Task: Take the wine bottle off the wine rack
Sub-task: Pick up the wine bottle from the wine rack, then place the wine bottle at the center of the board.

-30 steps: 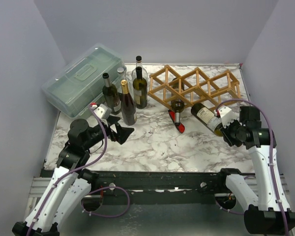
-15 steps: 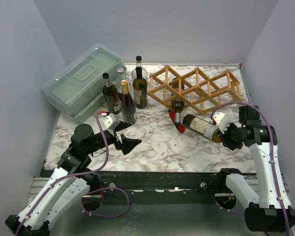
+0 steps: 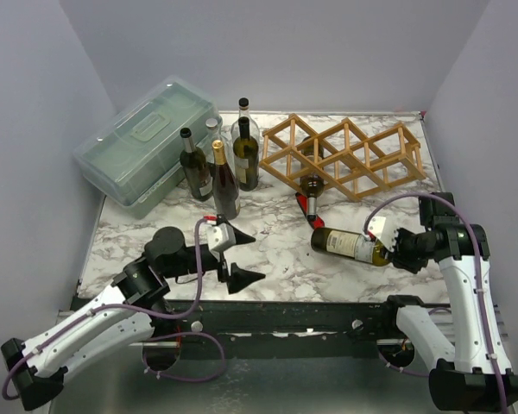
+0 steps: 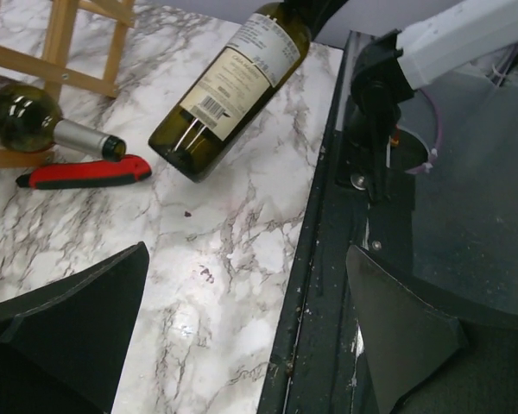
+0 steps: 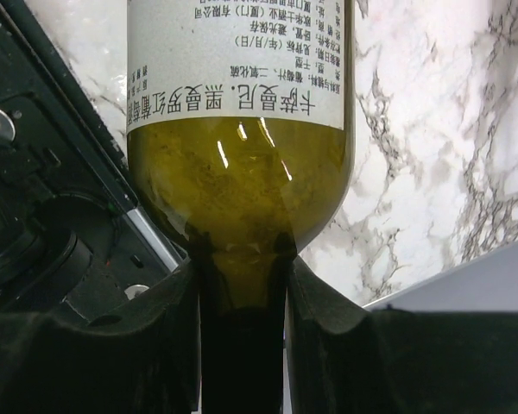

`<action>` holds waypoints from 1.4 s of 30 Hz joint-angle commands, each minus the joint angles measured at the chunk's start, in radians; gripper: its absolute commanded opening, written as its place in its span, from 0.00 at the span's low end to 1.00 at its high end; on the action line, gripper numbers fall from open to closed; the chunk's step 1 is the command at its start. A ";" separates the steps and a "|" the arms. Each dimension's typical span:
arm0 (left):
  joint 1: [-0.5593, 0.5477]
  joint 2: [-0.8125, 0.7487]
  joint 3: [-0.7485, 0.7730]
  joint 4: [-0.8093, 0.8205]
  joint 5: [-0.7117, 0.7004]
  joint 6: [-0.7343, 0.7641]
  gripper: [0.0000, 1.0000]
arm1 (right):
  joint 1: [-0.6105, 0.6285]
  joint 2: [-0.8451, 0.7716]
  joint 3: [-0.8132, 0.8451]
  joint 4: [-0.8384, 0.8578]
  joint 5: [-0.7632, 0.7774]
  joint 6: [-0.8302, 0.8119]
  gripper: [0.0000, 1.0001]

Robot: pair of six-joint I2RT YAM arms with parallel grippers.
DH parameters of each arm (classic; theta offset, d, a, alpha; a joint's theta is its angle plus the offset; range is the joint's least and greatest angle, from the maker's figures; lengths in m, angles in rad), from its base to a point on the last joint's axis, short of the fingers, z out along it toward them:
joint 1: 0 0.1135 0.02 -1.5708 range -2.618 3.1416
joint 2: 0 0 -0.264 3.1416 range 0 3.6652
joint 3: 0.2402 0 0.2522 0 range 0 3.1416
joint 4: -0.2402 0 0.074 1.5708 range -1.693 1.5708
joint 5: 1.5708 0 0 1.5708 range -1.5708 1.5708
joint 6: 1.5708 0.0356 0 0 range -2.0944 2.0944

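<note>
The wine bottle was out of the wine rack, lying roughly level over the marble worktop in front of the rack's right half and well apart from it. Its base pointed toward the left arm and its neck toward the right arm. The right fingers were clamped on the neck just below the olive-green shoulder, one on either side, with the white label running away from the wrist camera. Whether the bottle's base touched the worktop could not be told. A second bottle lay in the rack, its neck poking out at the front, and a red-handled tool lay on the worktop just beside that neck. The left fingers stood wide apart and held nothing, hovering over the near edge of the worktop, one over the marble and one over the dark frame rail. Five upright bottles stood between the rack and a translucent lidded box.
</note>
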 commanded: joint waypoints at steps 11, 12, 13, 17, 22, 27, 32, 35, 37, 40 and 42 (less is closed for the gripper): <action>-0.394 0.306 0.128 0.114 -0.404 0.347 0.99 | 0.006 0.036 0.052 -0.014 -0.232 -0.254 0.00; -0.411 0.338 0.147 0.117 -0.432 0.364 0.99 | 0.006 0.048 0.057 -0.013 -0.251 -0.257 0.00; -0.419 0.378 0.163 0.119 -0.451 0.380 0.99 | 0.006 0.056 0.062 -0.013 -0.266 -0.261 0.00; -0.443 0.507 0.228 0.154 -0.509 0.430 0.99 | 0.007 0.088 0.075 -0.015 -0.321 -0.262 0.00; -0.455 0.658 0.334 0.188 -0.492 0.459 0.99 | 0.008 0.110 0.084 -0.014 -0.363 -0.263 0.00; -0.485 0.791 0.456 0.176 -0.486 0.522 0.99 | 0.009 0.127 0.082 -0.014 -0.373 -0.264 0.00; -0.491 0.901 0.564 0.098 -0.499 0.588 0.99 | 0.015 0.131 0.080 -0.013 -0.382 -0.260 0.00; -0.494 0.956 0.610 0.048 -0.509 0.622 0.99 | 0.018 0.139 0.086 -0.014 -0.394 -0.251 0.00; -0.494 0.986 0.635 0.020 -0.515 0.639 0.99 | 0.021 0.146 0.092 -0.014 -0.402 -0.247 0.00; -0.496 1.021 0.659 0.002 -0.528 0.654 0.99 | 0.024 0.158 0.099 -0.014 -0.414 -0.236 0.00; -0.495 1.039 0.664 0.004 -0.544 0.661 0.99 | 0.027 0.168 0.104 -0.015 -0.423 -0.227 0.00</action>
